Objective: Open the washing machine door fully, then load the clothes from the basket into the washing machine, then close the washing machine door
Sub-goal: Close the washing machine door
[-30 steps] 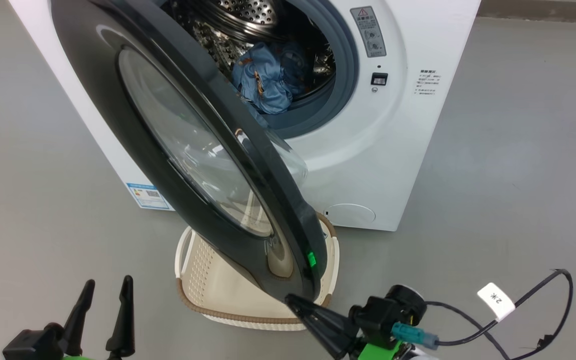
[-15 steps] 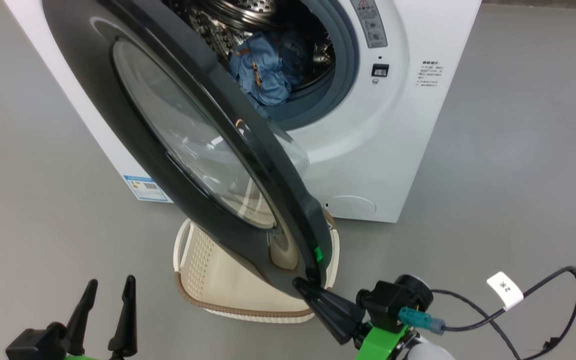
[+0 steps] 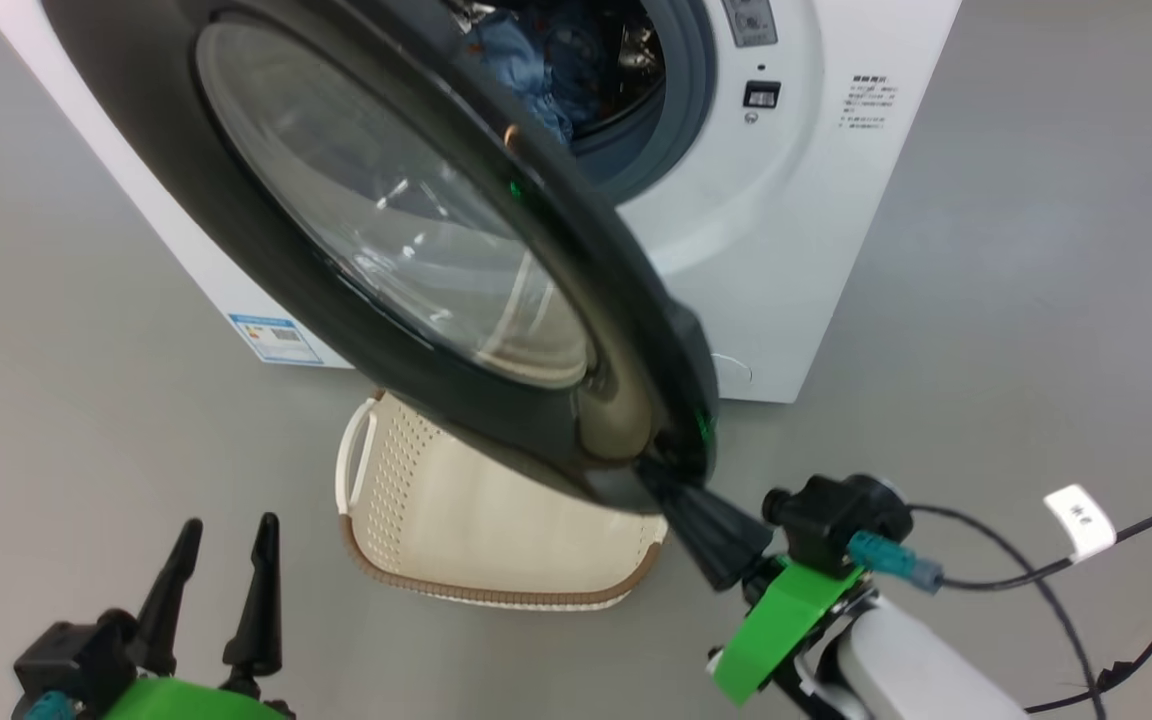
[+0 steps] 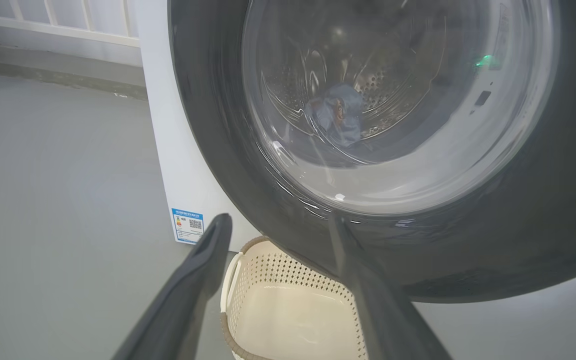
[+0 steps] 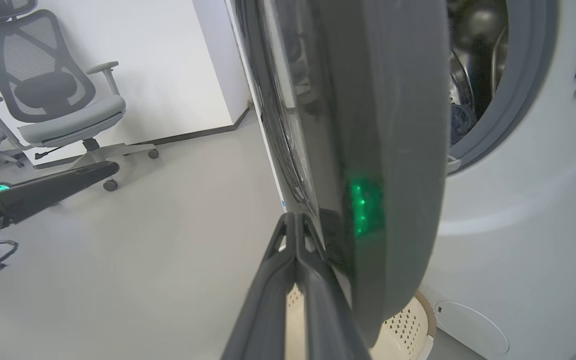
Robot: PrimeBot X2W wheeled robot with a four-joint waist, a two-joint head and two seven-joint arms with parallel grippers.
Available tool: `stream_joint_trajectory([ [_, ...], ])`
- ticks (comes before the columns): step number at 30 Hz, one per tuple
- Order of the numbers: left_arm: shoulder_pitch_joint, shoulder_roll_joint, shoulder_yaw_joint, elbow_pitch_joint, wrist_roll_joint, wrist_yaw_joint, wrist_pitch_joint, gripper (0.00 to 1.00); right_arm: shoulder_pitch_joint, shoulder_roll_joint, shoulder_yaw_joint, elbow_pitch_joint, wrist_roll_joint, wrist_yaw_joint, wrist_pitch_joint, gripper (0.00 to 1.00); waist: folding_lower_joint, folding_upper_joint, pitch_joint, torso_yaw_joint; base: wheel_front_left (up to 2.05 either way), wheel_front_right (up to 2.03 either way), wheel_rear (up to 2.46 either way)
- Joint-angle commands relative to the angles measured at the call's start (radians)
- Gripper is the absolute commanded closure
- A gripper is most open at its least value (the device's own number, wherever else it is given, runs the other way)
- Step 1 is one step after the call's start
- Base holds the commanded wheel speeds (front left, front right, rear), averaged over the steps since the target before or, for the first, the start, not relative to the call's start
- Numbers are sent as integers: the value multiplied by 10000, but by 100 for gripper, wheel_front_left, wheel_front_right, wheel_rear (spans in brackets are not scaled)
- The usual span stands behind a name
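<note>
In the head view, the white front-loading washing machine [image 3: 796, 250] stands across the top of the frame. Its drum opening is uncovered at top centre. Inside it we see the clothes [image 3: 526, 55], a bundle of light-blue fabric, and the left wrist view also shows them through the door's glass.

The washing machine door [image 3: 386, 210], round with a glossy black rim and a clear bulging centre, stands partly swung. It runs from the upper left of the frame down to the lower centre, well apart from the machine's front.

Below it, at lower centre, the cream perforated basket [image 3: 496, 597] sits on the grey floor [image 3: 1036, 300]. The part we can see holds no garment.

The right gripper [image 3: 661, 480] reaches in from the lower right. Its jaws are pressed together, holding nothing, and the tip touches the door's lower edge. The left gripper [image 3: 229, 540] rests at the lower left with its jaws wide apart and empty, clear of everything.

We judge that opening and loading are done. What remains is the last step, bringing the door round until it shuts against the machine. The right gripper looks placed to push it.
</note>
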Motion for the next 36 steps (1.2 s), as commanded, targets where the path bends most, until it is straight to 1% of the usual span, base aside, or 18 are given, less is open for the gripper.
stream_joint_trajectory([
  [1, -440, 158, 331, -275, -4, -25, -136, 0, -356, 89, -145, -198, -162, 8, -49, 100, 0, -1, 176, 0, 0, 0, 0],
  [12, -744, 126, 166, -376, -35, -25, -136, 0, -940, 65, -1013, -148, -407, 8, -49, 100, 0, -1, 566, 151, 0, 0, 0],
  [36, -1743, -220, -284, -648, -162, -25, -136, 0, -2525, -268, -3042, 60, -1039, 8, -49, 100, 0, -1, 1821, 901, 0, 0, 0],
])
